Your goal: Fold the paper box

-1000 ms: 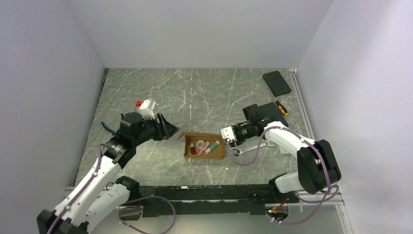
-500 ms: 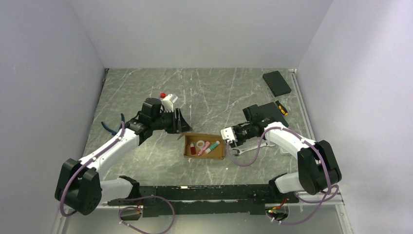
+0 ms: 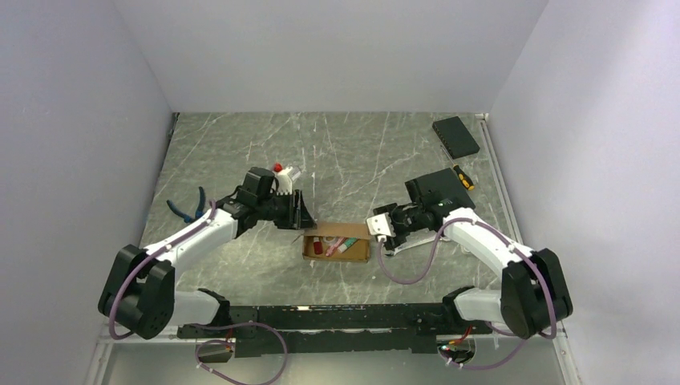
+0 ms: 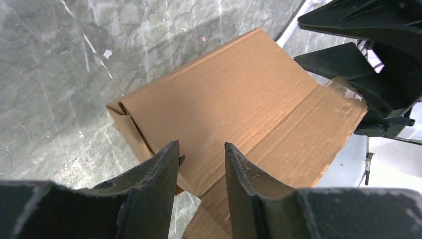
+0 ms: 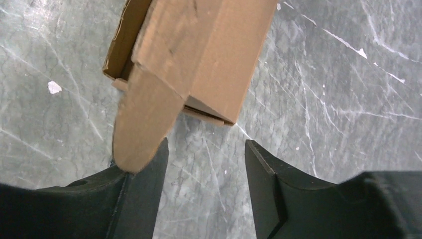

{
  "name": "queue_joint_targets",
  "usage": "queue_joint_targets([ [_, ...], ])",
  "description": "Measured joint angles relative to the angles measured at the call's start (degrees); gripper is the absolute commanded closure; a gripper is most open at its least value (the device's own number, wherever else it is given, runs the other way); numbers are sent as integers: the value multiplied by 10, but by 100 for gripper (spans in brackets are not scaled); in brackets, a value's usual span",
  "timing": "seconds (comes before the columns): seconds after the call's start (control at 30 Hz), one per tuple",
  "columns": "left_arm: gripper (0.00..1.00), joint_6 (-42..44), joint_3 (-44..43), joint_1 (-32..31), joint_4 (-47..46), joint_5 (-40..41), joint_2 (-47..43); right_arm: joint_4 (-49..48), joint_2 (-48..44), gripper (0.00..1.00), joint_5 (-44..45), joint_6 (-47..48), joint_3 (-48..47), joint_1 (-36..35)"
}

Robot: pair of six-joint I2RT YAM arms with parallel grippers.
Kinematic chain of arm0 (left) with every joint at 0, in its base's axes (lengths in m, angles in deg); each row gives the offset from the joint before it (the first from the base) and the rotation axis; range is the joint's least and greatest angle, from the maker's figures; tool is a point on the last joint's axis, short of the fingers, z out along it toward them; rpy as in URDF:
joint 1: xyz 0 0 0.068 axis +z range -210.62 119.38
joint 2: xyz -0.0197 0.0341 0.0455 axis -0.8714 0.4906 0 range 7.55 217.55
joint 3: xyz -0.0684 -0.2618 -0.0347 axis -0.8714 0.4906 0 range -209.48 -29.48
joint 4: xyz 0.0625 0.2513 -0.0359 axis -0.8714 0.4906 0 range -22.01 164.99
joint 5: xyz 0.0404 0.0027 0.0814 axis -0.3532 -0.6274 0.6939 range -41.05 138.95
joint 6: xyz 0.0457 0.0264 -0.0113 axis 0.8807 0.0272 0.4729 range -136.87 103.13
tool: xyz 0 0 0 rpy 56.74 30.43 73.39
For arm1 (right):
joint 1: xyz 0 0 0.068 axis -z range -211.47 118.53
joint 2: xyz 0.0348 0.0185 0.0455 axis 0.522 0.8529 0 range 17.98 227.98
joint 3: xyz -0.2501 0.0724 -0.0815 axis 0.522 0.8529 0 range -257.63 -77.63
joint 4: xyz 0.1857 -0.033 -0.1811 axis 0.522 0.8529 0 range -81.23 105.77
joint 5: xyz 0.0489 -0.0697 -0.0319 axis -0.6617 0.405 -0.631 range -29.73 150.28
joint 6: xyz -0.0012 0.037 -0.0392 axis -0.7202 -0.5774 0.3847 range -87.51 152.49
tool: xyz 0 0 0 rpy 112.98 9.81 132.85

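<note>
Three views, one paper box [image 3: 358, 253], sitting mid-table toward the near edge of the grey veined marble table [image 3: 337, 152].

Top view only:
- Box is open-topped, with small pink, red and green items [image 3: 337, 243] inside.
- Left gripper [image 3: 305, 215] is at the box's far-left corner, right gripper [image 3: 378, 237] at its right end.
- Flat black pad [image 3: 455, 136] in the far right corner, second pad [image 3: 439, 186] partly under the right arm.
- Yellow-handled screwdriver [image 3: 463, 177] by the right edge, blue-handled pliers [image 3: 186, 206] near the left edge.

Left wrist only:
- A broad flat cardboard panel [image 4: 224, 99], plain brown with a faint corrugated grain and one straight crease, hides the contents.
- The dark, scuffed fingers [image 4: 154, 179] stand apart. The panel's near corner sits in the gap, and I can't confirm the pads touch it.

Right wrist only:
- The box end shows a rounded tuck flap [image 5: 144, 119] sticking out, with its tip against the inner edge of one black finger [image 5: 144, 199].
- Layered sheet edges are visible under the end wall.
- Jaws are spread wide, with only bare marble between them and nothing clamped.
</note>
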Motion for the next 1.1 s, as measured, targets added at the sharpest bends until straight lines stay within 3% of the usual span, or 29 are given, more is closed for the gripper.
queue_joint_targets([
  [0.33,57,0,14,-3,2,2,30,44,-71,36,38,14,24,28],
  [0.4,57,0,14,-4,2,3,34,47,-85,51,33,-1,25,41],
  [0.5,58,0,14,-7,2,5,38,46,-102,82,9,-67,20,58],
  [0.6,58,0,14,-11,3,10,42,36,-95,99,-31,-180,-2,59],
  [0.83,57,-1,15,-18,10,23,43,-40,-2,100,-49,-397,-42,-33],
  [1.1,57,-8,22,-25,10,30,43,-50,110,100,20,-455,-50,-89],
])
